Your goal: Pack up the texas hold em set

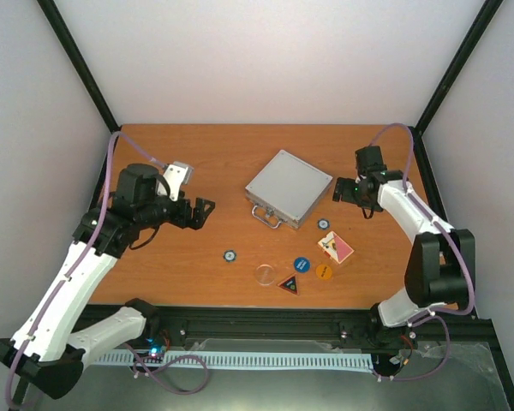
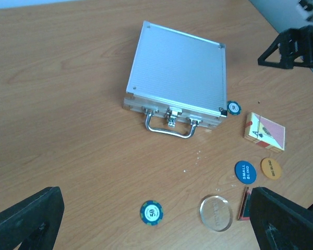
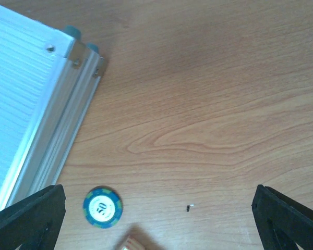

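- The silver case (image 1: pixel 288 188) lies flat on the table (image 1: pixel 180 163) with its lid down, so its inside does not show. Its handle (image 1: pixel 268 219) is on the side toward the arm bases.
- All loose pieces lie outside the case, on its handle side. The corner chip (image 2: pixel 233 108) sits just beside one corner of the case, and the card deck (image 2: pixel 264 133) is near the same corner.
- Farther from the handle lie the second chip (image 2: pixel 151 212), the clear button (image 2: pixel 216 212), the blue button (image 2: pixel 245 172), the orange button (image 2: pixel 271 169) and the triangular button (image 1: pixel 289 283).
- The left gripper (image 1: pixel 204 214) is left of the case and apart from it. Its fingers are spread wide and empty.
- The right gripper (image 1: pixel 338 192) is near the right side of the case. It is also spread and grasps nothing, and the corner chip lies low between its fingers in the wrist view.
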